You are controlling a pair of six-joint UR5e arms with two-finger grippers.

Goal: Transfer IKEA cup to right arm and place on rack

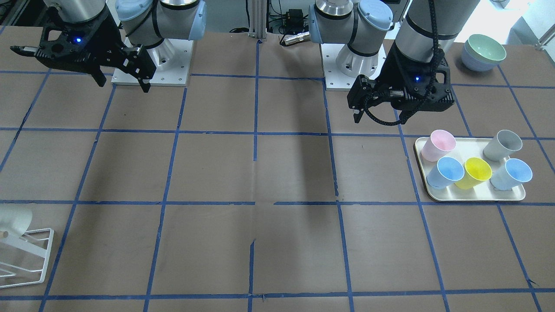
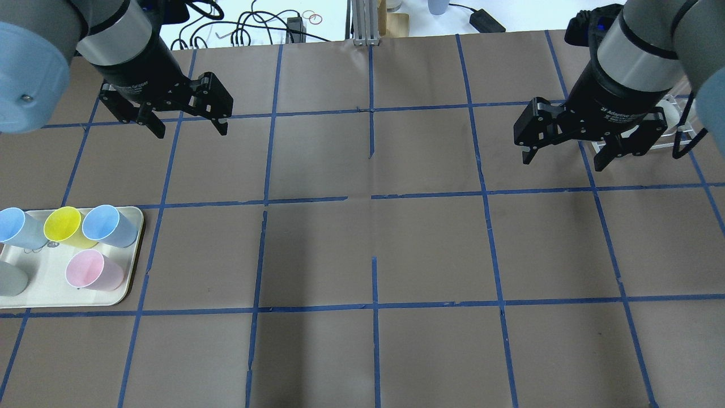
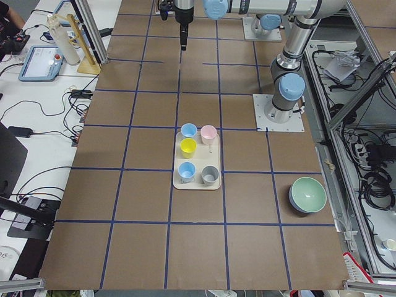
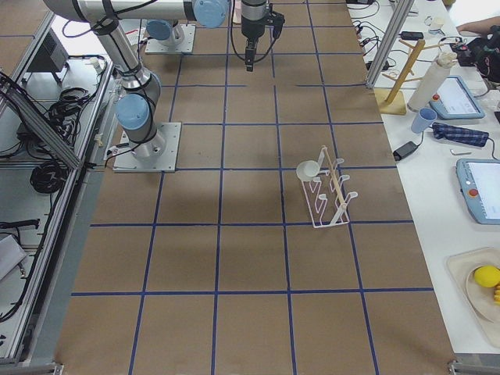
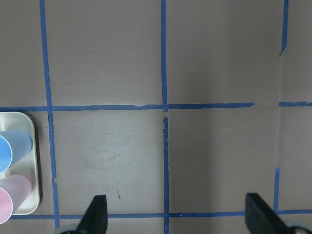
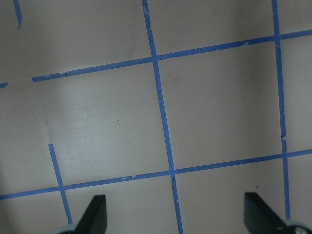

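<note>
the ikea cup (image 4: 308,169) — smooth, tapered, pale cream plastic — sits tilted on a slanted rod at the 9 o'clock end of the thin white wire rack (image 4: 336,187). in the front-facing view both lie at 8 o'clock, cut off by the frame edge; from overhead the right gripper (image 2: 562,161) hides most of them. that gripper hangs above the table, fingers spread, holding nothing. the left gripper (image 2: 191,131) — likewise spread and empty — hovers at 10 o'clock overhead, apart from the cream tray (image 2: 133,249).
</note>
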